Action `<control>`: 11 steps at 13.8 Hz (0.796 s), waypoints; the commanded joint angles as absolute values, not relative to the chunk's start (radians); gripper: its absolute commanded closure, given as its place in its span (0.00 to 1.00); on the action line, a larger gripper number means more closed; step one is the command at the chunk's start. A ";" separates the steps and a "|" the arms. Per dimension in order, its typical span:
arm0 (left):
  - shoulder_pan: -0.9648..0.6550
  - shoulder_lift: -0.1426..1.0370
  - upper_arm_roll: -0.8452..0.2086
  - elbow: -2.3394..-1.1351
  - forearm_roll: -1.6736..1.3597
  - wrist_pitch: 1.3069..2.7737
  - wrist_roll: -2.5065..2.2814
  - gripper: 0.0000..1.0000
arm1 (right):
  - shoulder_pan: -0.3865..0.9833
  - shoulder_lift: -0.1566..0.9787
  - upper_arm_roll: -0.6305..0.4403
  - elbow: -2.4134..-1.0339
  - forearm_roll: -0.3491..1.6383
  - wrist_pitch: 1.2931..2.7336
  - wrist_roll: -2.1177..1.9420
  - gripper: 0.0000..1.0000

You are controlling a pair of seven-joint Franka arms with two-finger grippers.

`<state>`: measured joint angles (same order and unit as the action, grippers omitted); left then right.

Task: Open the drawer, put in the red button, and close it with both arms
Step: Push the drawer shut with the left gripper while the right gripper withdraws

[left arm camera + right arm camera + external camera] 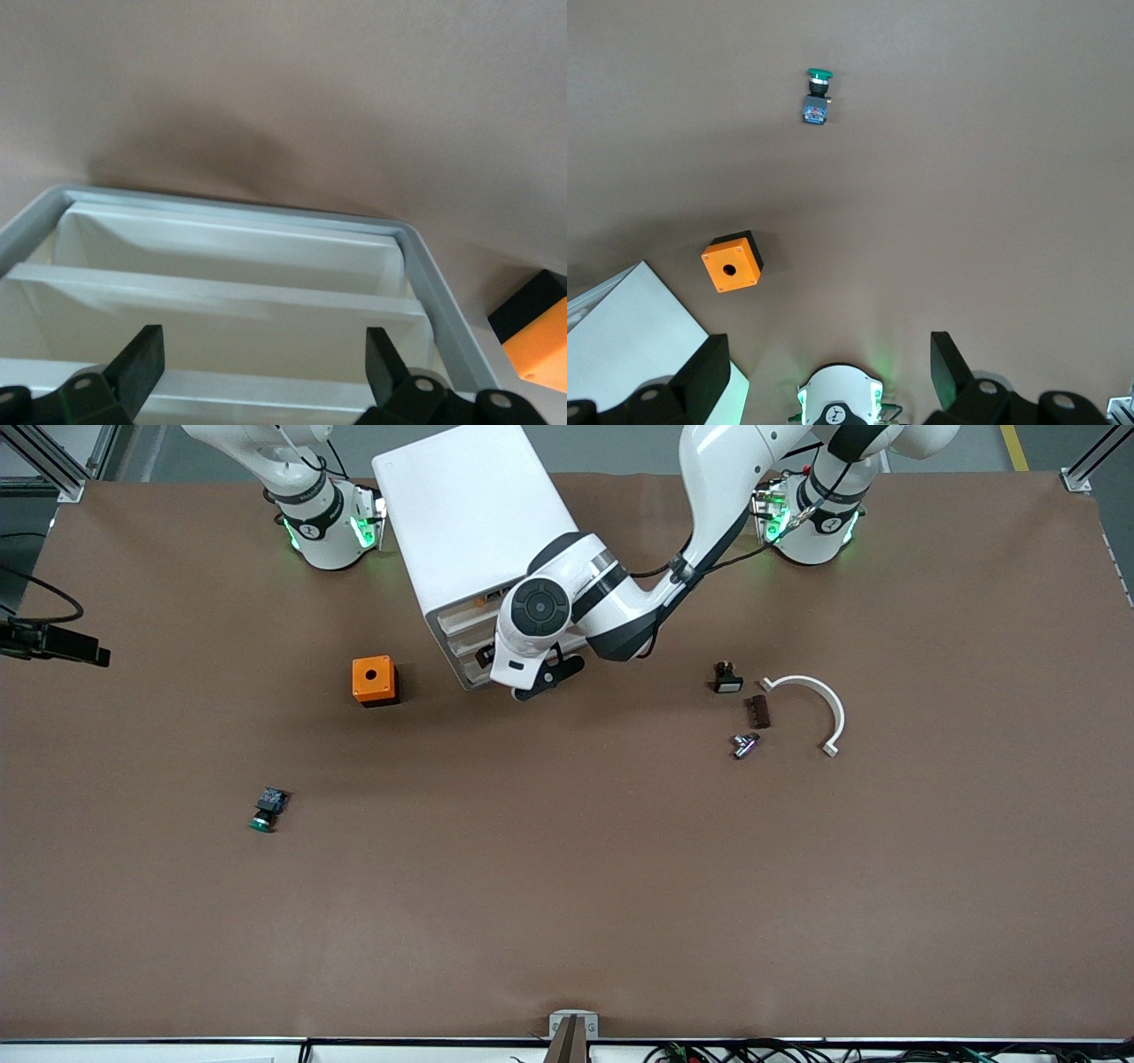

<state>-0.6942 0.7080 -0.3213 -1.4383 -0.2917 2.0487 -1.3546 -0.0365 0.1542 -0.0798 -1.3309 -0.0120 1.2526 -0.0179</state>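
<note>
Found the left gripper (540,677), fingers spread, hard against the cabinet (474,509) front at upper centre of frame, the drawer (462,608) just below it; right gripper (824,363), likewise spread, waiting high.

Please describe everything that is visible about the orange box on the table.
The orange box is a small cube-like housing, plastic as it looks. Its top face is orange, with a round dark hole in the centre and small marks at the corners; its lower part looks black. It stands upright and alone on the brown table, touching nothing else. It is beside the white cabinet, toward the right arm's end of the table, and farther from the front camera than the green button.
</note>
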 commanded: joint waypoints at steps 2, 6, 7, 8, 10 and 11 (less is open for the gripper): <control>-0.699 0.715 -0.327 -1.436 -0.339 2.040 -1.367 0.00 | -0.044 -0.038 -0.071 -1.567 0.003 1.383 -0.005 0.00; -0.701 0.716 -0.327 -1.436 -0.371 2.040 -1.361 0.00 | -0.045 -0.124 -0.074 -1.672 0.003 1.469 -0.024 0.00; -0.700 0.715 -0.327 -1.436 -0.371 2.040 -1.359 0.00 | -0.046 -0.150 -0.074 -1.704 0.003 1.492 -0.058 0.00; -0.696 0.713 -0.327 -1.434 -0.371 2.040 -1.361 0.00 | -0.048 -0.150 -0.075 -1.701 -0.003 1.488 -0.086 0.00; -0.684 0.706 -0.327 -1.428 -0.371 2.040 -1.367 0.00 | -0.048 -0.150 -0.074 -1.698 -0.009 1.479 -0.089 0.00; -0.674 0.701 -0.324 -1.424 -0.371 2.037 -1.370 0.00 | -0.046 -0.152 -0.071 -1.698 -0.009 1.480 -0.087 0.00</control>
<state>-0.6890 0.7147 -0.3208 -1.4357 -0.3505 2.0489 -1.3556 -0.0366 -0.1240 -0.0799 -1.6681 -0.0108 1.4646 -0.0696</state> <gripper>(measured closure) 0.000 0.000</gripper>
